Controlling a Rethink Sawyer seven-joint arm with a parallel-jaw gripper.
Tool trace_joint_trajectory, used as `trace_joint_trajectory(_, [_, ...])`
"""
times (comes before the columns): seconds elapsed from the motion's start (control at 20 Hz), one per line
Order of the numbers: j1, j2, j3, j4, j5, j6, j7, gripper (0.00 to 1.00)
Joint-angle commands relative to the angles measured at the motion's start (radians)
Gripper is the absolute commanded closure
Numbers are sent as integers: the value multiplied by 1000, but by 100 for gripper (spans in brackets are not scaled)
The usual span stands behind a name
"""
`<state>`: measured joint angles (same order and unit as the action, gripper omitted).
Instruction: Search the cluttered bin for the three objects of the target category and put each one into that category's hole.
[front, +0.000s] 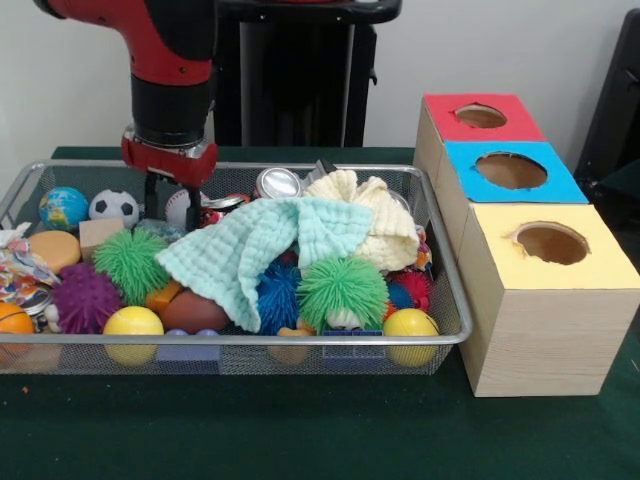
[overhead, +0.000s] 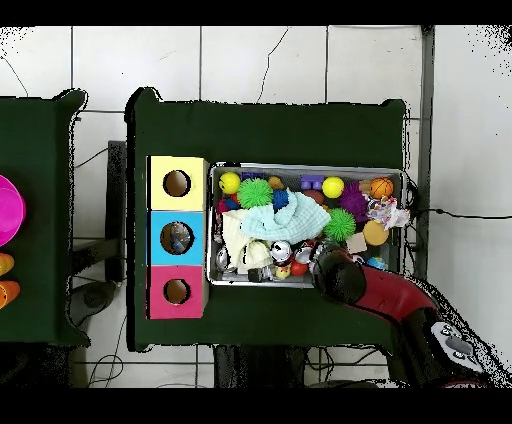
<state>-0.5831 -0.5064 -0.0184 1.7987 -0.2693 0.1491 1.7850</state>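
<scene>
Gripper (front: 168, 197) low over wire bin (front: 452, 300), far side, fingers apart, nothing held. Target category unclear; likely balls: baseball (front: 178, 205) just beside tips, soccer ball (front: 114, 207) near. Advice: drop straight, centre fingers on one ball, avoid green cloth (front: 250, 255) & can (front: 278, 183).

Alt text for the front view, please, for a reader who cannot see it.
A red and black arm lowers its tool into the far left of a wire bin crowded with balls, spiky toys and a mint cloth. Right of the bin stand three boxes with holes: red, blue, yellow.
</scene>
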Motion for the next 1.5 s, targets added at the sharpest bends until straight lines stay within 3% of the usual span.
trace_joint_trajectory(0.05, [53, 115, 37, -81, 54, -167, 206, 0])
trace_joint_trajectory(0.6, [95, 128, -17, -73, 106, -229, 209, 0])
trace_joint_trajectory(1.5, [82, 151, -4, -129, 109, -148, 139, 0])
